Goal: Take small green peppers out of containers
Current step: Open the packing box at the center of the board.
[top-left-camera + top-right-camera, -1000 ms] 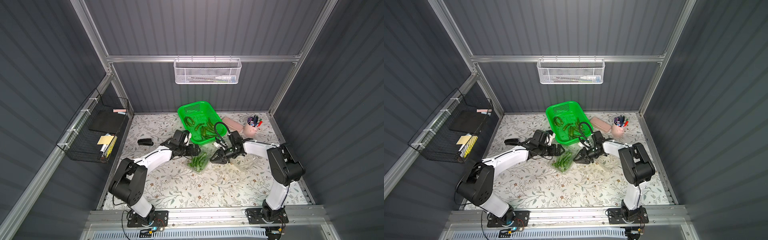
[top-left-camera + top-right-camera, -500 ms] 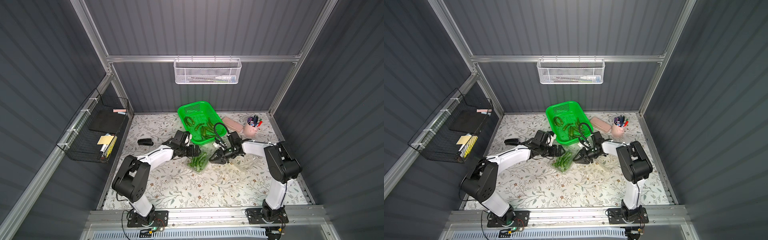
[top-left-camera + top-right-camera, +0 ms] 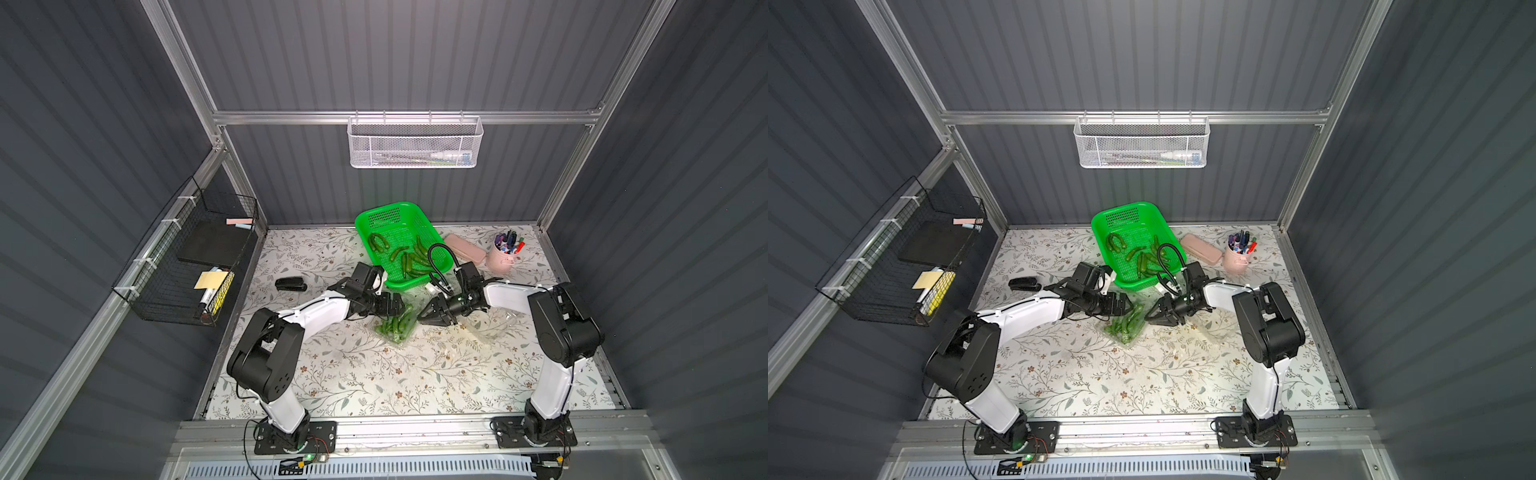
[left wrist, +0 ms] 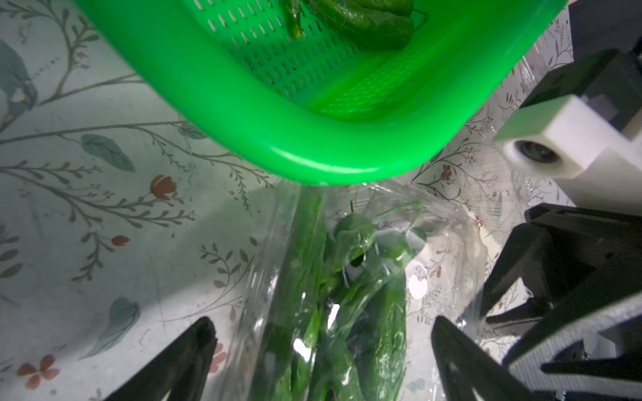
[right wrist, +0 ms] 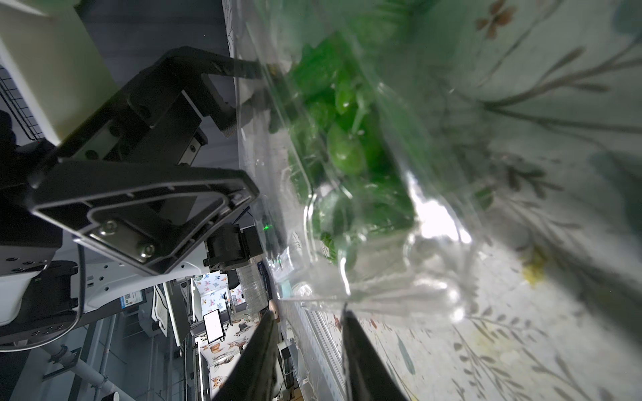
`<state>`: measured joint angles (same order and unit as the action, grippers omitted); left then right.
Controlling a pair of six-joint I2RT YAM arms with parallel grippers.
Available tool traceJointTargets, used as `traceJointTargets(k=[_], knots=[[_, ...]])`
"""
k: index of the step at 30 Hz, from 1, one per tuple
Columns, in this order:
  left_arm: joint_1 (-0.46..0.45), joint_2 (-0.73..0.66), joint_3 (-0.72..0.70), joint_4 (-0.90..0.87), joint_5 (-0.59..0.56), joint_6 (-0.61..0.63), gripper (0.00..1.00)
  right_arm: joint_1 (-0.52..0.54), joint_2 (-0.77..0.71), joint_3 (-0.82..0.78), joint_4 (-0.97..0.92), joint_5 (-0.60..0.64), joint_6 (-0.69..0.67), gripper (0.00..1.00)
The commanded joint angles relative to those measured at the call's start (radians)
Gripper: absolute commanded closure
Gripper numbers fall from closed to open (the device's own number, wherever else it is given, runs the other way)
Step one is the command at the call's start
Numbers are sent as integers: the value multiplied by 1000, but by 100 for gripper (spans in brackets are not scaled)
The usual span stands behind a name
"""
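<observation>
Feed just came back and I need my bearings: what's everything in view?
basket: one, bright green, back centre.
full pack: one, clear, just in front of the basket.
other pack: one, clear, no peppers visible, right of the full pack.
peppers: several loose in the basket, many in the full pack; dark green.
case: one, pink, right of the basket.
cup: one, pink, holding pens, back right.
stapler: one, black, left of the basket.
mesh basket: one, white, back wall.
wire basket: one, black, left wall.
left gripper: black, open, straddling the full pack.
right gripper: black, at the full pack's edge; grip unclear.
</observation>
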<state>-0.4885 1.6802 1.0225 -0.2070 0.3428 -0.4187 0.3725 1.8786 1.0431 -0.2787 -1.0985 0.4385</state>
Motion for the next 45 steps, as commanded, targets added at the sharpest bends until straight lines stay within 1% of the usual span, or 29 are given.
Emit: traceJointTargets(k=[1, 15, 22, 33, 37, 45], knots=[[-4, 9, 21, 12, 36, -8, 1, -7, 22, -16, 14, 2, 6, 66], [-16, 19, 26, 9, 46, -4, 1, -7, 15, -15, 55, -10, 19, 67], [-25, 38, 39, 5, 52, 3, 1, -6, 11, -18, 101, -41, 35, 66], [-38, 49, 54, -6, 50, 12, 1, 2, 14, -23, 175, -39, 70, 62], [-42, 57, 60, -9, 53, 14, 1, 15, 22, -8, 179, -41, 63, 60], [-55, 76, 78, -27, 52, 27, 1, 53, -30, 1, 203, -103, 10, 61]])
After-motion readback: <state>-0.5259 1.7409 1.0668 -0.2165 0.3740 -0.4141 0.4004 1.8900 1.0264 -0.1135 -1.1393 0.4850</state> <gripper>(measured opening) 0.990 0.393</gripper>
